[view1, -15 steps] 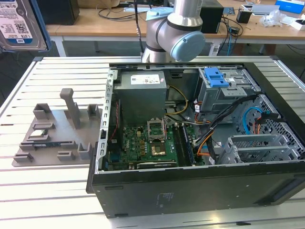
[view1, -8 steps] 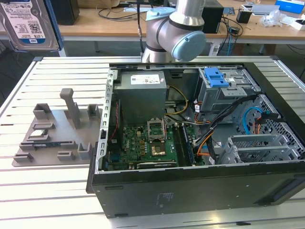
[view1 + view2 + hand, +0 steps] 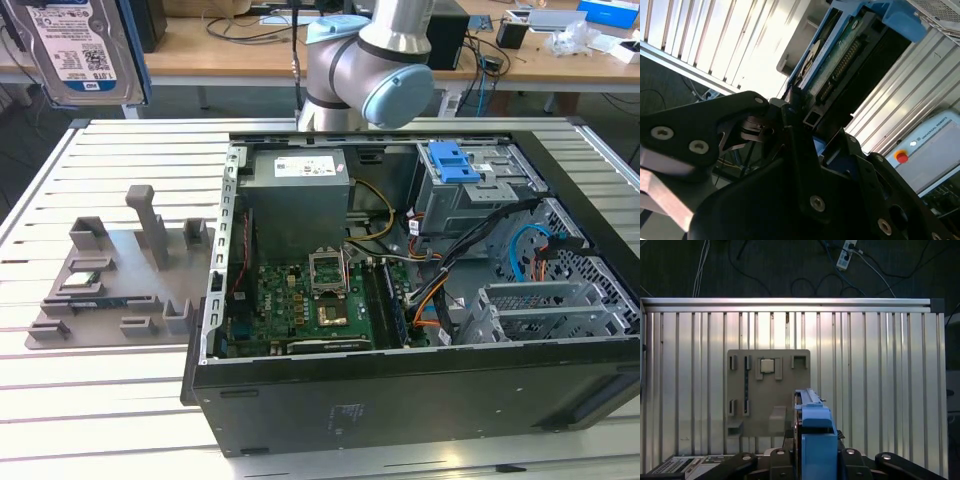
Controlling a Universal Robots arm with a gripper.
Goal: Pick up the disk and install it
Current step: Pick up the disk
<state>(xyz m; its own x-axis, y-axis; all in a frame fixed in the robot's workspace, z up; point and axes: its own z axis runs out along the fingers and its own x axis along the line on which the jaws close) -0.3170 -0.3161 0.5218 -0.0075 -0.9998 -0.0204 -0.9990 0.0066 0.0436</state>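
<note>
The disk carries a barcoded label.

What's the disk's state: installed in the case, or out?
Out. The tool holds the disk in the air over the slatted table, away from the open computer case.

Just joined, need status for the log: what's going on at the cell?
The arm's jaws are closed on the disk, holding it in the air over the slatted table, near the grey fixture plate. In the exterior view the disk is high at that view's left, apart from the open computer case. It is not installed yet.
</note>
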